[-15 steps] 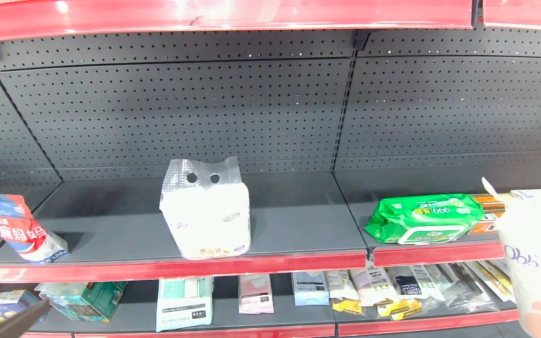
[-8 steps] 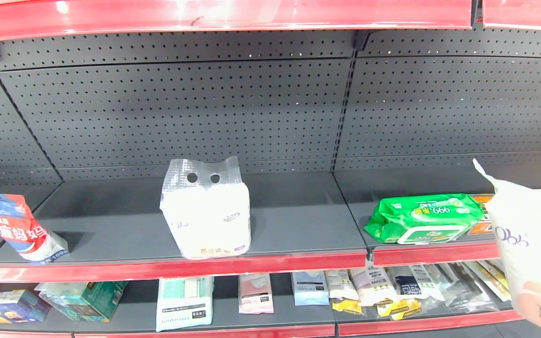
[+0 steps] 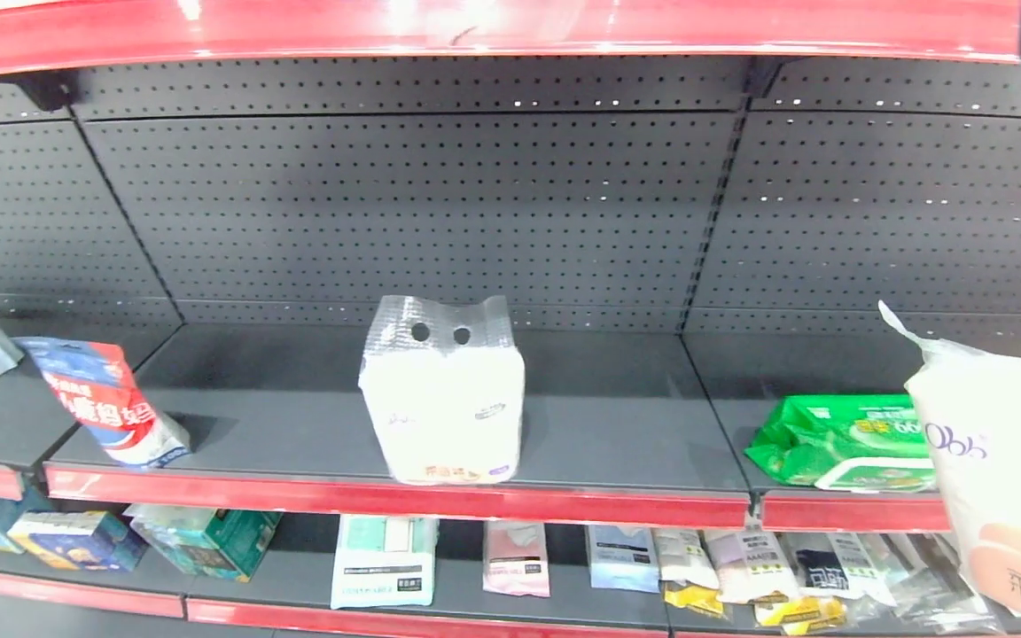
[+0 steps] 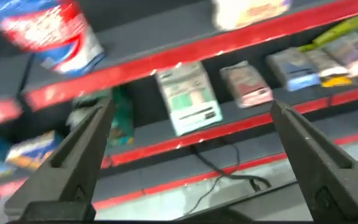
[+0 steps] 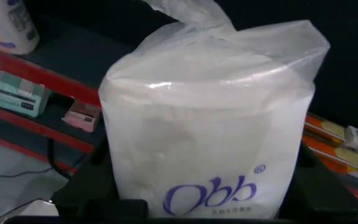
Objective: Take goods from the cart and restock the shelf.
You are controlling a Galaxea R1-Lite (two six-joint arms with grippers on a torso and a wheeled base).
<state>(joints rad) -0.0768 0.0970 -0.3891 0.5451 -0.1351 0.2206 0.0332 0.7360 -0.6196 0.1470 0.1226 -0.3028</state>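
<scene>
Head view: the grey shelf carries a standing paper pack near its front edge, at about six o'clock from the middle of the view. A blue-and-red pouch leans at nine o'clock of that pack, and a green wipes pack lies at three o'clock. A wrapped paper pack is up at four o'clock, before the shelf's right end and covering the far end of the wipes. Small packets lie along the lower shelf.

Left wrist view: the left hand has its fingers spread wide with nothing between them.

Right wrist view: the right hand is clamped on both sides of the wrapped paper pack.
</scene>
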